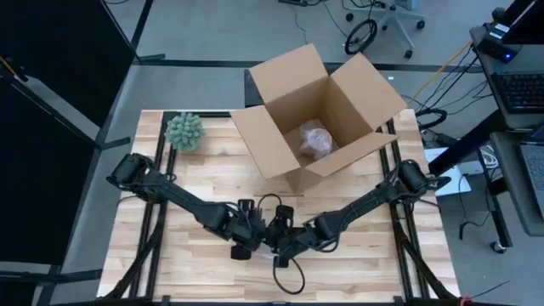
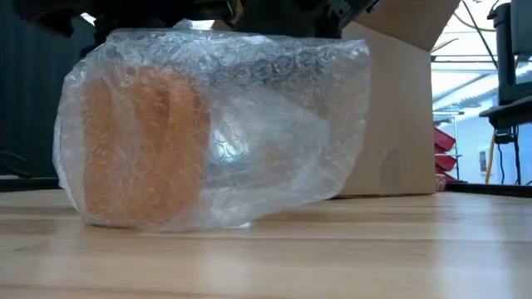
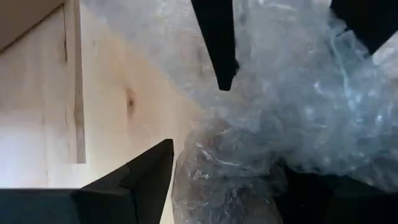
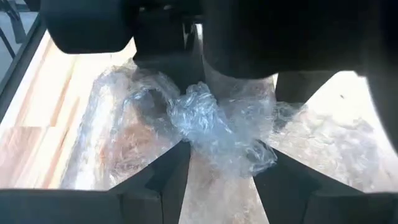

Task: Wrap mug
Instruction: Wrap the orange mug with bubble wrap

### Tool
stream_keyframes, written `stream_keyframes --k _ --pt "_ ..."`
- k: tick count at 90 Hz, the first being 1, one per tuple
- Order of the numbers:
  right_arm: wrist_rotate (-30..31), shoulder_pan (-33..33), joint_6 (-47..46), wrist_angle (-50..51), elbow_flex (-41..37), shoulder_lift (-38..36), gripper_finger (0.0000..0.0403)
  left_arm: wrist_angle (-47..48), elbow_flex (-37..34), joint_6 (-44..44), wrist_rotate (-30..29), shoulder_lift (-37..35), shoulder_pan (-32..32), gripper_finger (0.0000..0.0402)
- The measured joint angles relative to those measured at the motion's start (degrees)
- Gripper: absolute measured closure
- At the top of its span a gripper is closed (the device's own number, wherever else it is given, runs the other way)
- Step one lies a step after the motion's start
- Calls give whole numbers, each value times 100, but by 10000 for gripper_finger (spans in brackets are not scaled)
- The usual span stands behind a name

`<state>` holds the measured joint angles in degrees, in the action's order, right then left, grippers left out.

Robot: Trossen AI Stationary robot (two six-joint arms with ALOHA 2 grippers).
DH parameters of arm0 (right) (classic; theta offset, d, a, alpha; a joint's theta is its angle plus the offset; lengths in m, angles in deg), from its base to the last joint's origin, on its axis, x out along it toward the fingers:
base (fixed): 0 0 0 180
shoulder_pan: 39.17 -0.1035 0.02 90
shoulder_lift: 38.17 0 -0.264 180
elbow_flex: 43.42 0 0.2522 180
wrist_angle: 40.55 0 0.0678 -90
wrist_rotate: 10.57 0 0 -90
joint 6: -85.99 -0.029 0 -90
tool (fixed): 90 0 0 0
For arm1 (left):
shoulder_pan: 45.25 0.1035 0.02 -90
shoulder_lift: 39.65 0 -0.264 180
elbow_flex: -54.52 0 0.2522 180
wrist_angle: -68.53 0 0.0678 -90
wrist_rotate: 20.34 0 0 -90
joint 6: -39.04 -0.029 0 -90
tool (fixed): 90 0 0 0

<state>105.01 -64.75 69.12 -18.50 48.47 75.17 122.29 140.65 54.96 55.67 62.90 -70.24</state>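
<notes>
Two end effectors meet over the wrapped mug (image 2: pixel 141 145) lying on the counter (image 1: pixel 170 263): my right end effector (image 4: pixel 217 149) pinches bunched bubble wrap (image 4: pixel 211 124), my left end effector (image 3: pixel 196 118) spread (beside it). A slipping pinch could unravel the wrap.

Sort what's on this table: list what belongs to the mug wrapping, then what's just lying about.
In the job:
orange mug
clear bubble wrap around it
left pincer
right pincer, pinching the wrap

Lying about:
open brown cardboard box holding a wrapped bundle
small green spiky plant
</notes>
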Motion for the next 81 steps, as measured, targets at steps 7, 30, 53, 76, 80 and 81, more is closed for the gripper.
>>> stream_keyframes --k 7,30,53,76,80,81 --pt "-3 2 5 -28 -3 1 248 170 5 -22 29 -7 0 173" --pt "-9 2 -2 -61 -13 2 248 289 7 274 68 -21 3 173" --pt "-38 18 -64 -86 -17 2 248 227 7 88 173 -562 -63 173" --pt "-28 20 -46 -107 -17 2 248 98 9 -445 7 -872 -61 173" --pt "-24 20 -46 -107 -17 2 248 65 9 -500 -32 -900 -39 173" --pt "-24 20 -46 -107 -17 2 248 55 10 -518 -40 -905 -32 173"
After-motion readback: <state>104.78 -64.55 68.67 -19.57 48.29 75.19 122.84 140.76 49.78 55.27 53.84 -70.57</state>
